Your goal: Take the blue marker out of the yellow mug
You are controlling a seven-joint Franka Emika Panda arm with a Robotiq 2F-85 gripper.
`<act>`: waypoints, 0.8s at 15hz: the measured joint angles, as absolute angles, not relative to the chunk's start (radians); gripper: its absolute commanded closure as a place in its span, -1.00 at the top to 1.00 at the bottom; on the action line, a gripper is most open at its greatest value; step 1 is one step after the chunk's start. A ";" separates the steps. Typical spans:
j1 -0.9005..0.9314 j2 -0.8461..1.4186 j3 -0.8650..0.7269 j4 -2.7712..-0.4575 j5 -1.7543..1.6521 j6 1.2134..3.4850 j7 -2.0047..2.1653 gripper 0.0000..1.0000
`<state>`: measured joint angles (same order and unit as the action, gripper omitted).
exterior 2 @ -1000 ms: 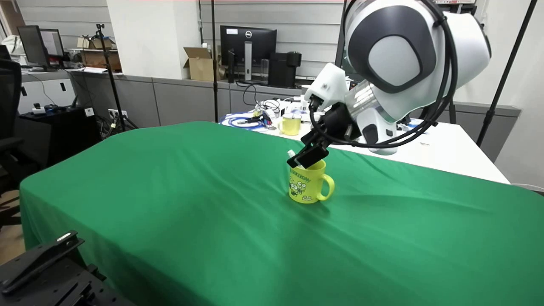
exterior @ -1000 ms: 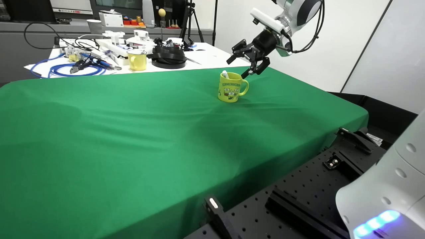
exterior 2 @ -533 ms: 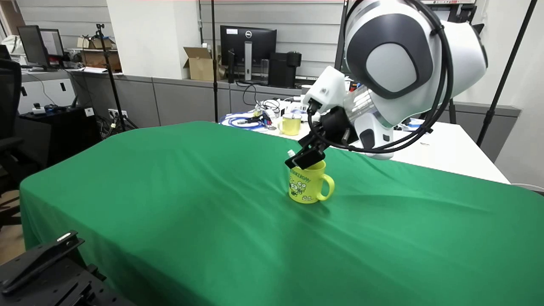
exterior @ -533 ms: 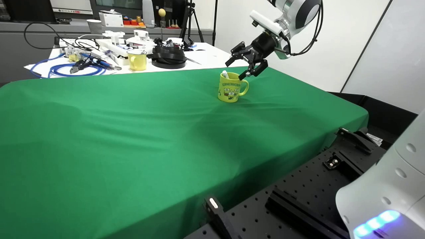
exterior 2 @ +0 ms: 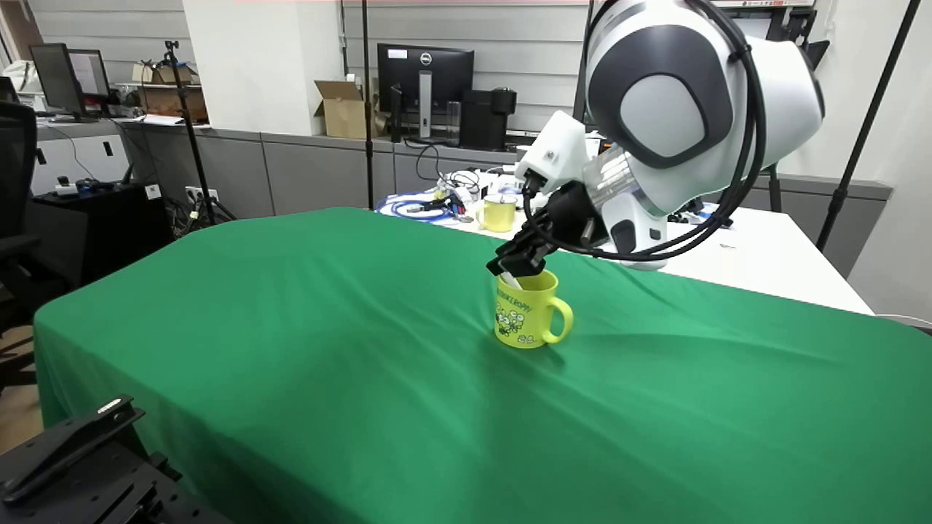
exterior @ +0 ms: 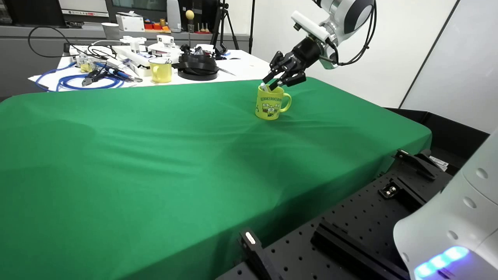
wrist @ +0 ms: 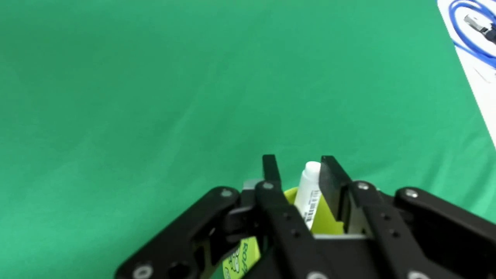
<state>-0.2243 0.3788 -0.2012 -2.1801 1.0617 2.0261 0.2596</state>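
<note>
- In an exterior view, the camera looks down across the cloth (exterior: 175,163), the white casing (exterior: 443,217) near at 4 o'clock, the mug (exterior: 268,107) farther at 1.
- In an exterior view, the arm (exterior 2: 706,109) is near at 2 o'clock, the mug showing larger.
- The wrist view, nearest, looks down past the gripper (wrist: 298,159) at 5 o'clock.
- Both exterior views face the table (exterior: 249,68) and share cloth, mug, arm.
</note>
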 measured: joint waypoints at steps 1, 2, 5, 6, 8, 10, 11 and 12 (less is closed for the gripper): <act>-0.223 0.378 -0.201 -2.180 1.062 2.026 0.255 -0.98; -0.222 0.377 -0.201 -2.178 1.062 2.026 0.252 -1.00; -0.222 0.374 -0.202 -2.175 1.062 2.026 0.249 -1.00; -0.222 0.374 -0.202 -2.174 1.062 2.025 0.249 -0.48; -0.222 0.374 -0.202 -2.172 1.062 2.022 0.250 -0.37; -0.222 0.374 -0.203 -2.171 1.062 2.018 0.251 -0.09; -0.222 0.374 -0.204 -2.171 1.062 2.018 0.251 0.04; -0.222 0.374 -0.204 -2.171 1.063 2.021 0.251 0.20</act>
<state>-0.2219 0.3739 -0.2036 -2.1708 1.0634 2.0206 0.2514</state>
